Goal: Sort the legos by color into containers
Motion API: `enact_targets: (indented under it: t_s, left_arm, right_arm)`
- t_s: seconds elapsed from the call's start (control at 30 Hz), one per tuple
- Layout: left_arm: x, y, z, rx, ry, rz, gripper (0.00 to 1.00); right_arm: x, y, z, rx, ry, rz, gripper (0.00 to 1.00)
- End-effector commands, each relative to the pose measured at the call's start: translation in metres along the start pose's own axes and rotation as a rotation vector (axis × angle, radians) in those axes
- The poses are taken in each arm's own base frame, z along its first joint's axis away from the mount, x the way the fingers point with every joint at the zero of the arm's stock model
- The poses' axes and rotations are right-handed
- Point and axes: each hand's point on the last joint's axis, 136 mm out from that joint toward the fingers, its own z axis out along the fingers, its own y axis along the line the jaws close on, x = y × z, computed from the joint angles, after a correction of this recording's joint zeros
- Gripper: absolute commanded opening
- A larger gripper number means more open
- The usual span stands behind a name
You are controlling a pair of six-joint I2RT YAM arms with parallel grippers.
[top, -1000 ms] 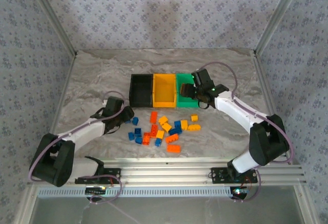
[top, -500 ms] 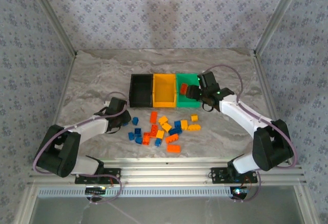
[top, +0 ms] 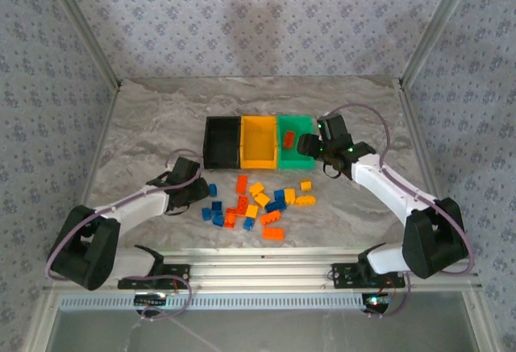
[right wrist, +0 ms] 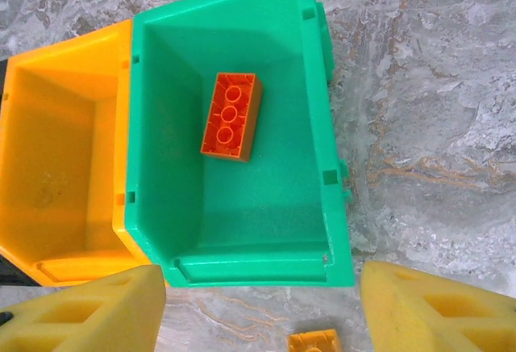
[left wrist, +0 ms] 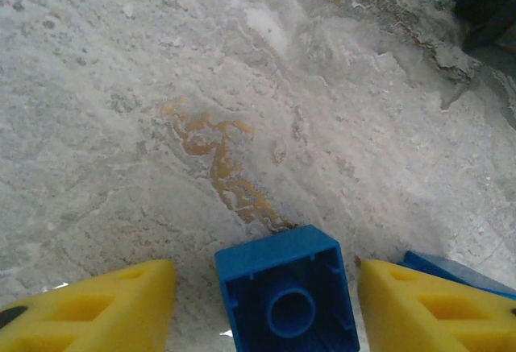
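Legos, small studded plastic bricks [top: 258, 199], are lying mostly unsorted on the marbled table [left wrist: 242, 86]; right end effector [right wrist: 258, 304] is hovering spread and empty over the green plastic bin [right wrist: 318, 167] holding one red-orange brick [right wrist: 231, 116], while left end effector [left wrist: 264, 287] is straddling, spread, an upturned blue brick [left wrist: 286, 300], next needing closure and lift.

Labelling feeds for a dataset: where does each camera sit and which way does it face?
Top external: above and behind the bases, looking down on the table; left arm and right arm show.
Left wrist: low over the table, facing a blue brick between its yellow fingers.
Right wrist: above the green bin, looking down; fingers at bottom edge.
Shared: top external and right wrist show the red-orange brick in the green bin.
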Motion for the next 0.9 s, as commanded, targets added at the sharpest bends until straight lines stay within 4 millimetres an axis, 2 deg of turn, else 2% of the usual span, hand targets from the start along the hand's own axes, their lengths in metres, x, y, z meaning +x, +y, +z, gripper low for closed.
enact_targets:
  t_s: [0.0, 0.1, 0.23, 0.53, 0.67, 0.8, 0.87]
  left_arm:
    - [0.019, 0.015, 0.006, -0.069, 0.07, 0.026, 0.54]
    - [0.02, 0.014, 0.011, -0.076, 0.083, 0.027, 0.43]
    - [0.019, 0.012, 0.009, -0.071, 0.08, 0.031, 0.35]
    - [0.009, 0.006, -0.017, -0.049, 0.039, 0.07, 0.24]
    - [-0.009, -0.029, -0.048, 0.046, -0.016, 0.113, 0.23]
    - [-0.031, -0.09, -0.081, 0.161, -0.094, 0.193, 0.24]
    - [-0.04, -0.123, -0.086, 0.2, -0.113, 0.231, 0.25]
  right_arm:
    - [-0.001, -0.006, -0.004, 0.005, -0.018, 0.02, 0.67]
    - [0.001, -0.008, -0.004, 0.008, -0.014, 0.022, 0.67]
    - [0.002, -0.01, -0.004, 0.012, -0.016, 0.029, 0.67]
    - [0.007, -0.019, -0.002, 0.012, -0.014, 0.045, 0.67]
    - [0.01, -0.024, -0.005, 0.014, -0.017, 0.057, 0.67]
    - [0.018, -0.031, -0.008, 0.021, -0.02, 0.071, 0.67]
    - [0.023, -0.035, -0.01, 0.024, -0.017, 0.081, 0.67]
